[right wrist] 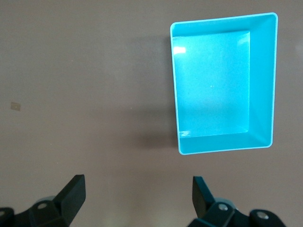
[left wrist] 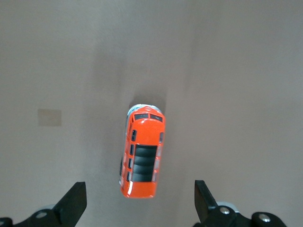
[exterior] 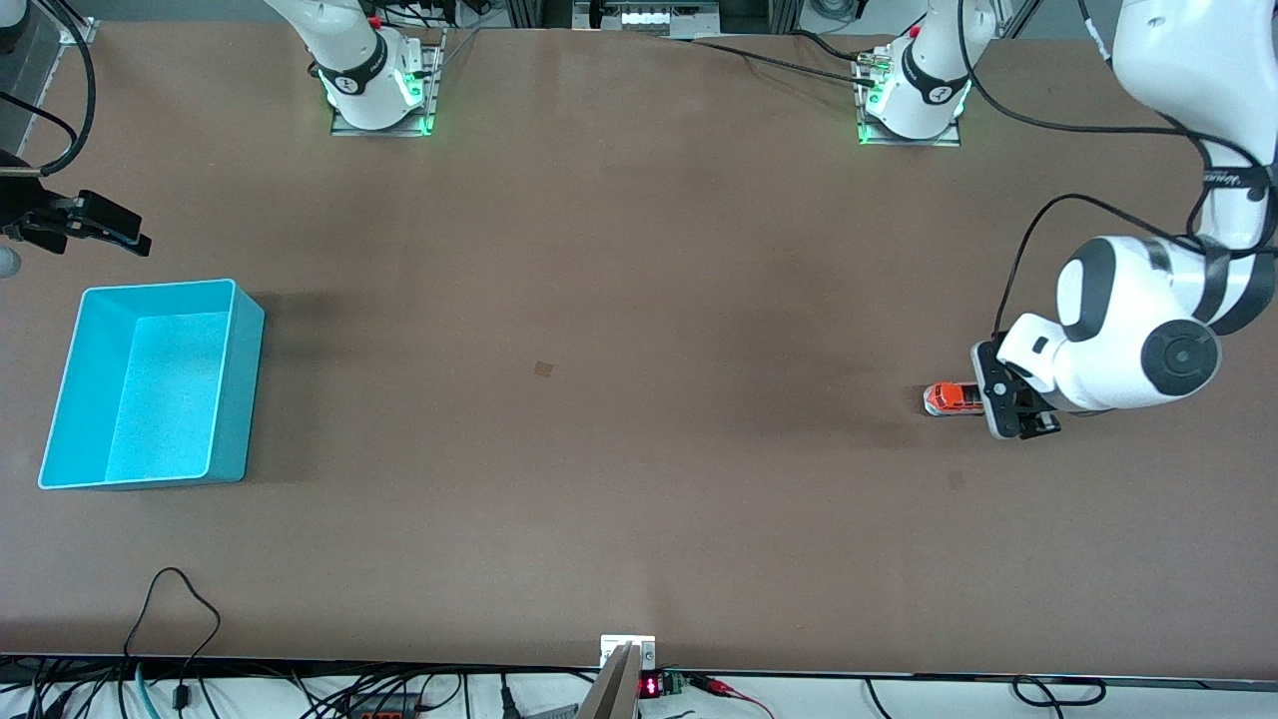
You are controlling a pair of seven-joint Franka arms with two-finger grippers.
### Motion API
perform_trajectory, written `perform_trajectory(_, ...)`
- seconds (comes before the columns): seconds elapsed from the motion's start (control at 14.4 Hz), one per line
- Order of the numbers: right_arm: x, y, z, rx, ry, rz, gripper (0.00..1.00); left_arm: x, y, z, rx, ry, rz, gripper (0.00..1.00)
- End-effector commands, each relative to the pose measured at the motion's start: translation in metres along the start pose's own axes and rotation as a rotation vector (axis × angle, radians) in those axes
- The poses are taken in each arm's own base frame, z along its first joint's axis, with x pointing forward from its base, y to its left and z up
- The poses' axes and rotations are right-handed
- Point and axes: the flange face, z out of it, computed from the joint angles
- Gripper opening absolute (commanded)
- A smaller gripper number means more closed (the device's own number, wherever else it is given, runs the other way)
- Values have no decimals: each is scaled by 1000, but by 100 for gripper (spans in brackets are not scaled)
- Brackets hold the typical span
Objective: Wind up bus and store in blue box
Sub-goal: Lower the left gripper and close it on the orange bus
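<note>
The small orange-red bus (exterior: 951,399) stands on its wheels on the table near the left arm's end, dark ribbed roof panel up (left wrist: 143,163). My left gripper (exterior: 1013,407) hangs over the bus's one end and is open; its fingertips (left wrist: 75,194) are still well above the bus, touching nothing. The blue box (exterior: 240,389) sits empty at the right arm's end of the table. My right gripper (exterior: 100,225) hovers over bare table beside the box (right wrist: 262,80), open (right wrist: 138,185) with nothing between its fingers.
A small tan mark (exterior: 544,369) lies mid-table. Both arm bases (exterior: 379,90) stand along the table's edge farthest from the front camera. Cables (exterior: 180,619) and a small bracket (exterior: 627,654) line the nearest edge. Wide bare tabletop lies between bus and box.
</note>
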Motion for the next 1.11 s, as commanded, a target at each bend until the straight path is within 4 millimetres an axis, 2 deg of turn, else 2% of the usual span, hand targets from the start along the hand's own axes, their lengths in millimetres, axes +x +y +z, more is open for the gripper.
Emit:
perform_trajectory(0.0, -6, -1, -7, -4, 8, 3, 100, -4, 14, 16, 63, -6, 126, 100)
perform_trajectory(0.07, -6, -2, -7, -4, 10, 0, 100, -15, 16, 28, 83, 1, 138, 100)
perform_trajectory(0.21, -6, -2, -7, -4, 10, 0, 100, -17, 23, 47, 107, 7, 154, 100)
perform_trajectory(0.55, -6, -2, -6, -4, 5, 0, 100, -13, 29, 67, 163, 21, 168, 100)
perform_trajectory(0.83, -5, -3, -4, -4, 4, -1, 100, -13, 42, 82, 176, 27, 174, 99)
perform_trajectory(0.9, -5, -3, -5, -4, 5, 0, 100, -12, 42, 84, 183, 28, 174, 90)
perform_trajectory(0.97, -5, -4, -5, -4, 5, -3, 100, -14, 45, 88, 176, 29, 172, 76)
perform_trajectory(1.04, -5, -4, -5, -4, 5, -1, 100, -14, 46, 90, 173, 29, 172, 56)
